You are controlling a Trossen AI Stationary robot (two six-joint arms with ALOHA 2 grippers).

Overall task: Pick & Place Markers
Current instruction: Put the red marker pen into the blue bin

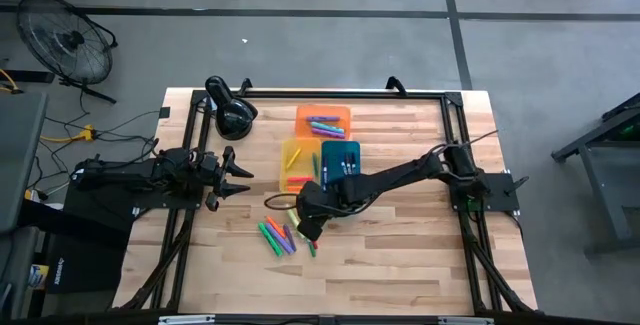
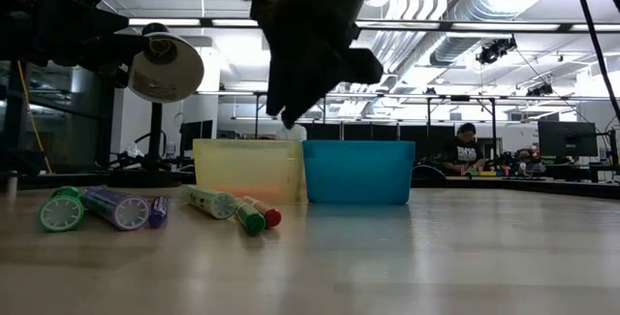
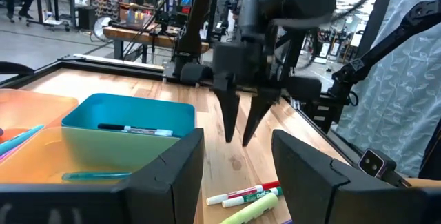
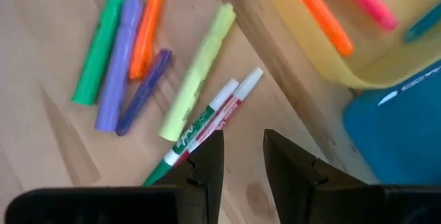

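— What's over on the left?

— The left gripper (image 1: 243,180) hangs near the table's left edge, well apart from everything, its two fingers spread and nothing in them. Just behind it sits a black lamp (image 1: 232,115).

— And the markers?

— The loose markers (image 1: 278,237) lie in a small heap on the bare wood toward the front, a bit left of centre. From the right wrist view I make out a green marker (image 4: 103,41), a lilac marker (image 4: 120,62) and an orange marker (image 4: 146,31) side by side, a short dark purple marker (image 4: 143,89) touching the lilac one, then a yellow-green highlighter (image 4: 196,72), and two white-bodied pens (image 4: 213,117), one with green trim and one with red, lying against each other.

— Anything in the trays?

— Behind the heap, the yellow tray (image 1: 290,147) and the blue tray (image 1: 352,149) stand touching, with the orange tray (image 1: 340,113) behind them. All three hold a few markers.

— Where's the right arm?

— It reaches in from the right edge. The right gripper (image 1: 308,227) hovers above the heap's right end, over the white-bodied pens, clear of the table. Its fingers (image 4: 207,158) are slightly parted and hold nothing.
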